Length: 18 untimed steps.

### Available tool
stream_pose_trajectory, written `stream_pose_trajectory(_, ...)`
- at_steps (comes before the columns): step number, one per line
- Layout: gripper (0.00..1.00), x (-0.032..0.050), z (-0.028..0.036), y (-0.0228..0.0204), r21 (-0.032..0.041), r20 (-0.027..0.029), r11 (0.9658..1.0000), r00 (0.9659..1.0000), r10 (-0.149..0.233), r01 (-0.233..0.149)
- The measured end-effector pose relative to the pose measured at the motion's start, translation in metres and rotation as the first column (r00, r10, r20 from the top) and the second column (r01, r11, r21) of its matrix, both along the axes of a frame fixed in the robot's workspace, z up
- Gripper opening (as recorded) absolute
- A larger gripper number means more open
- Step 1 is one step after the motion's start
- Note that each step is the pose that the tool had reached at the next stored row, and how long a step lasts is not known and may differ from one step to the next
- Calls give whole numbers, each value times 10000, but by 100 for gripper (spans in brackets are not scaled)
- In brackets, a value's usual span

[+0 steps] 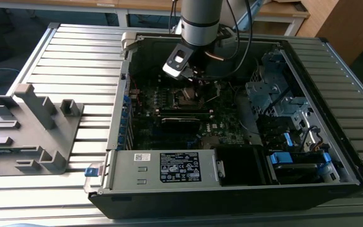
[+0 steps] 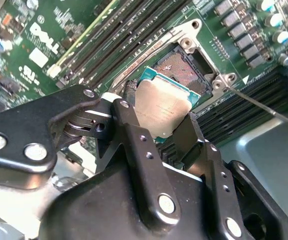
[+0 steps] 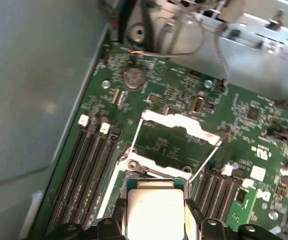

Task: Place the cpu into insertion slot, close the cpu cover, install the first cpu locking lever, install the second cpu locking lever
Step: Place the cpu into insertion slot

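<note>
The arm [image 1: 200, 21] is down inside the open case [image 1: 115, 118], which lies on its side on the slatted table [image 1: 74, 56], and the gripper [image 1: 191, 78] hangs right over the middle of the board. In the second wrist view, the black fingers [image 2: 128, 120] are pinching the cpu [image 2: 164, 102] by two opposite edges, its dull metal top facing the camera and its green rim showing along the far side. The chip sits tilted at the near edge of the socket [image 2: 184, 65], part of it over the opening, and the socket's coppery contact field is bare beyond it. Whether the chip touches the socket frame I cannot tell. A thin metal rod [image 2: 264, 105] runs out from the socket's corner, lifted clear of the board. In the first wrist view, the cpu [image 3: 156, 212] is again clamped in the gripper [image 3: 156, 222], just short of the socket. The cover [image 3: 181, 125] is swung open, its silvery frame on the far side of the socket and green board visible through its window. Dark memory slots [image 3: 91, 160] line the board on both sides of the socket. Off on the exterior view's left, a grey fixture [image 1: 30, 127] stands on the table, well apart from the case.
</note>
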<state>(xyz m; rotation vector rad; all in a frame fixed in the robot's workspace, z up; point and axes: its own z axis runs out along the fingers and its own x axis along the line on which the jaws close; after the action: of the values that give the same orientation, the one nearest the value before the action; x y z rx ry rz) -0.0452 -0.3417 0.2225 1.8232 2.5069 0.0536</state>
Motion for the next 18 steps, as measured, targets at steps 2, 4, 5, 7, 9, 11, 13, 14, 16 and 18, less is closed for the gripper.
stream_pose_trajectory(2,54,0,0,0,1,0,9996,9996,-294,294)
stream_pose_trajectory(4,54,0,-1,0,0,0,9995,9995,-304,304)
stream_pose_trajectory(5,54,0,-1,0,1,1,9995,9995,-305,305)
stream_pose_trajectory(7,54,0,-2,1,1,1,9992,9992,-409,409)
stream_pose_trajectory(9,54,0,-6,1,3,1,9971,9971,-762,762)
stream_pose_trajectory(11,54,0,-9,0,2,1,9938,9938,-1115,1115)
stream_pose_trajectory(13,54,0,-12,0,1,0,9889,9889,-1488,1488)
stream_pose_trajectory(14,54,0,-13,0,1,1,9861,9861,-1663,1663)
stream_pose_trajectory(16,54,0,-16,0,1,0,9798,9798,-2002,2002)
stream_pose_trajectory(18,54,0,-19,0,2,1,9723,9723,-2336,2336)
